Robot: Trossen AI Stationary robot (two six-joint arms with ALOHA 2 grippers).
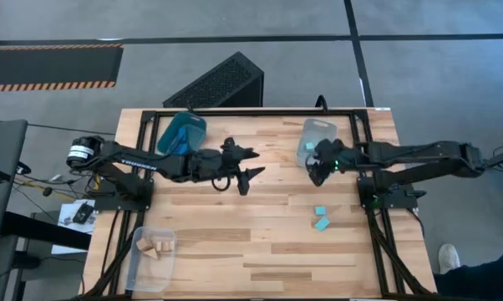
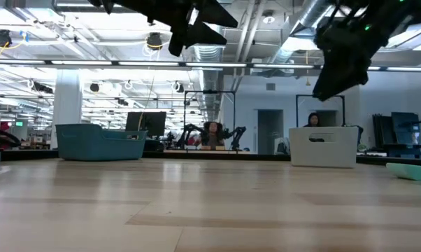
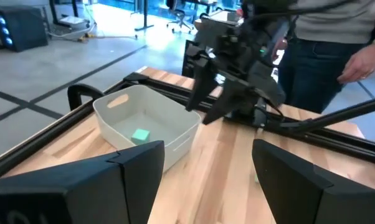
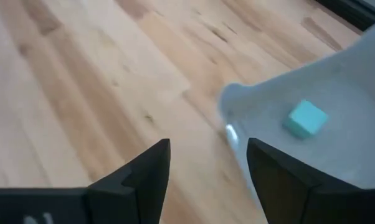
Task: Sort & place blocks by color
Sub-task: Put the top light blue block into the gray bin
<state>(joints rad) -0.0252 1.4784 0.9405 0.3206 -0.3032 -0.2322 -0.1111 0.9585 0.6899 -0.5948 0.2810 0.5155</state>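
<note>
Two light cyan blocks [image 1: 321,217] lie on the table near its right side. Another cyan block [image 4: 308,118] lies on the floor of the clear bin [image 1: 316,136] at the far right; it also shows in the left wrist view [image 3: 140,134]. Tan blocks [image 1: 154,247] sit in a clear bin [image 1: 143,266] at the near left corner. Something darker blue shows in the teal bin. My right gripper [image 4: 206,163] hangs open just beside the far clear bin's near wall, holding nothing. My left gripper [image 1: 245,174] is open and raised above the table's middle.
A teal bin [image 1: 185,131] stands at the far left, behind my left arm. Bare wood lies between the two grippers and across the near middle. A person [image 3: 337,43] stands beyond the table's right side. A black perforated box [image 1: 218,82] sits off the far edge.
</note>
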